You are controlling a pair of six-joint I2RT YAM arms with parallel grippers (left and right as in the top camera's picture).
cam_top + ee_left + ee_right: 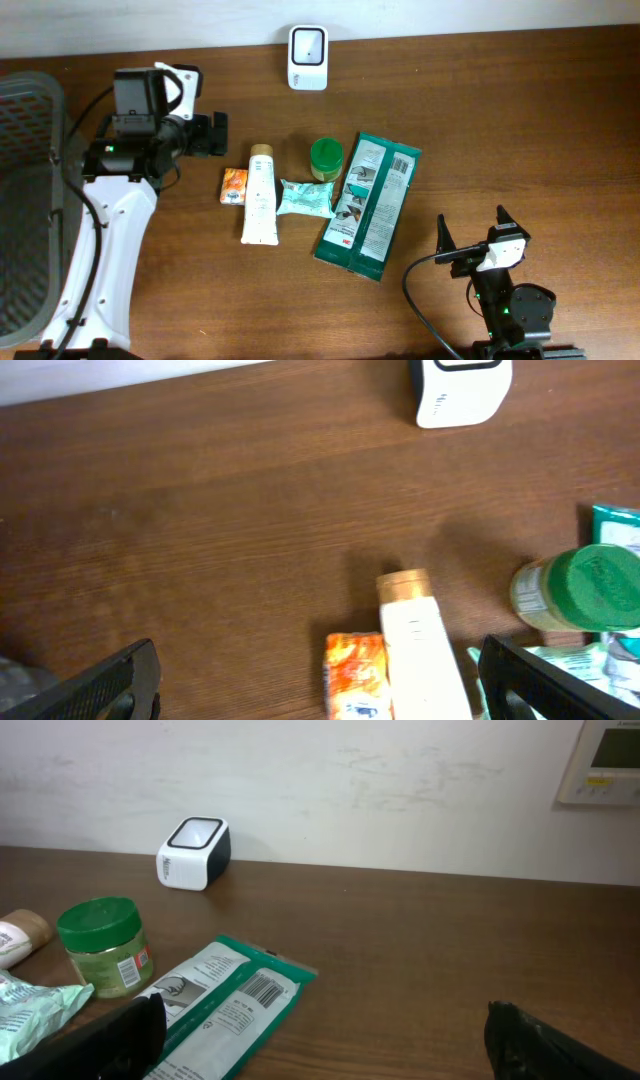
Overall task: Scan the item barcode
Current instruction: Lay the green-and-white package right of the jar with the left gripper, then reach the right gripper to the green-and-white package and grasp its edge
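Right pincer point(322, 1016) gapes wide; only its camera sees the wall panel point(601, 760).

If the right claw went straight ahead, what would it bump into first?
Probably nothing: ahead of the right gripper there is only bare table up to the wall. The green packet lies off to its left.

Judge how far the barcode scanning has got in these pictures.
Nothing looks done: the tube, jar and green package lie apart from the scanner. In hand: nothing, left gripper and right gripper are open and empty. Left: grasping an item and showing its barcode to the scanner.
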